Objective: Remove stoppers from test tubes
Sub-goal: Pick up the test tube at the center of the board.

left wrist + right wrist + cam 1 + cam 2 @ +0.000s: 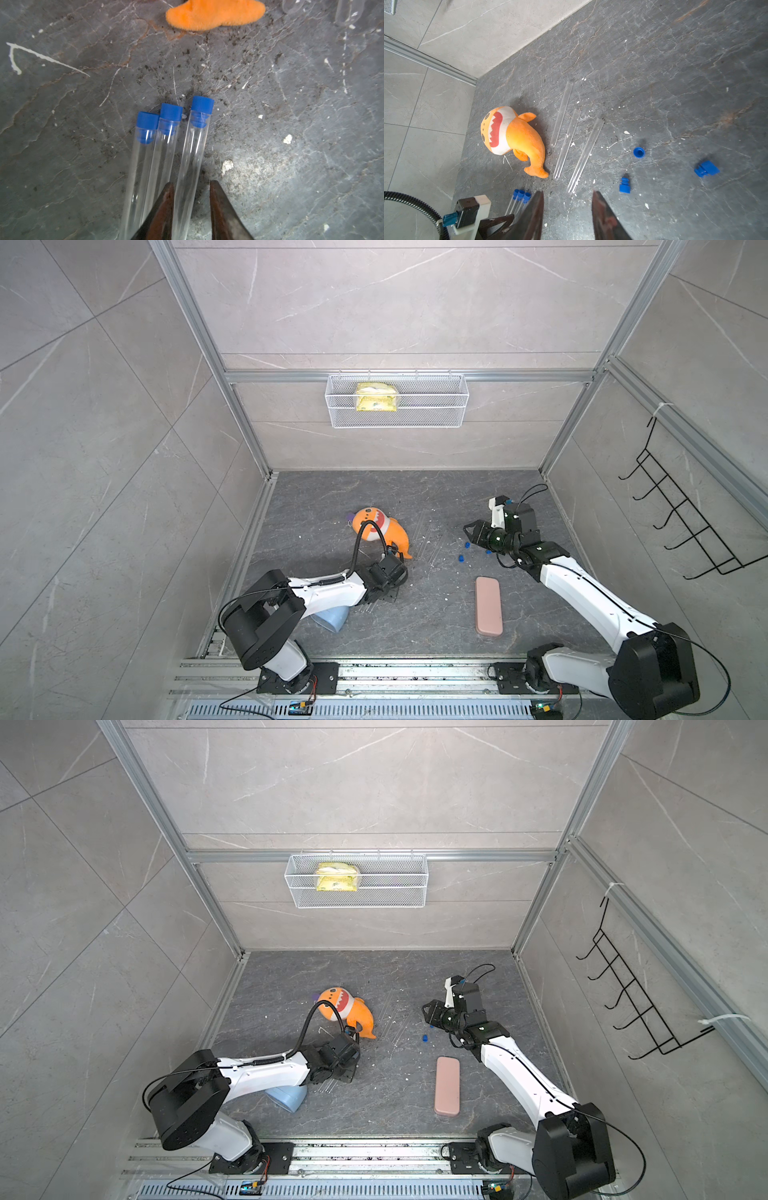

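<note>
Three capped test tubes [163,158] lie flat, side by side on the tabletop [291,124]. Their blue stoppers [170,112] are all at the end far from the left arm's jaws. Those jaws are spread, low at the surface, straddling the outermost tube [193,153] partway along its body. There's a gap on one side, so no pinch yet. The tube's long axis runs straight out from between the jaws, its stopper [202,105] ahead. One jaw sits tight against the middle tube and will likely nudge it.

The right arm's jaws are spread and empty, well apart from the capped group, hovering by three bare tubes [568,143] and three loose stoppers [625,185]. The left arm [328,593] is clearly nearer.

The tabletop is dark stone, gritty with white crumbs. A plush shark [517,135] is near, beyond the capped ends. A pink case [489,605] lies well clear.
</note>
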Robot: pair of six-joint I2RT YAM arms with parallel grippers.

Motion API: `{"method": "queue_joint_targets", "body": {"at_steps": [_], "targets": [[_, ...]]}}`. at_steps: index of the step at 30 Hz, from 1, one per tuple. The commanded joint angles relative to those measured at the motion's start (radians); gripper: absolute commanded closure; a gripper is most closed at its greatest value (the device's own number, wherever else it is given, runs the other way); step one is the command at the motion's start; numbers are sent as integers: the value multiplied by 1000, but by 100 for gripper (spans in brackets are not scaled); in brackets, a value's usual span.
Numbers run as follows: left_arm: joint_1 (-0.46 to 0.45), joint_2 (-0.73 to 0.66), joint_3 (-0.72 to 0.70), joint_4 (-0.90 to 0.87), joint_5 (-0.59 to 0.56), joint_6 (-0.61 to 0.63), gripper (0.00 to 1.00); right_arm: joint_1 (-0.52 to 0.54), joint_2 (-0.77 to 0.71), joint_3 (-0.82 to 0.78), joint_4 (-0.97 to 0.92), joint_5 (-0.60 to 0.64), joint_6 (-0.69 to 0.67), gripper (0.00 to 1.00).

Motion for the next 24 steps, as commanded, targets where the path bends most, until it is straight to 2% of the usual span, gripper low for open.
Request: {"method": "queue_joint_targets", "body": {"at_steps": [1,24], "targets": [[6,19,16,15,13,-6,68,6,7,27,-17,14,-9,59],[3,78,10,29,84,-15,85,9,2,17,-12,20,-12,59]]}}
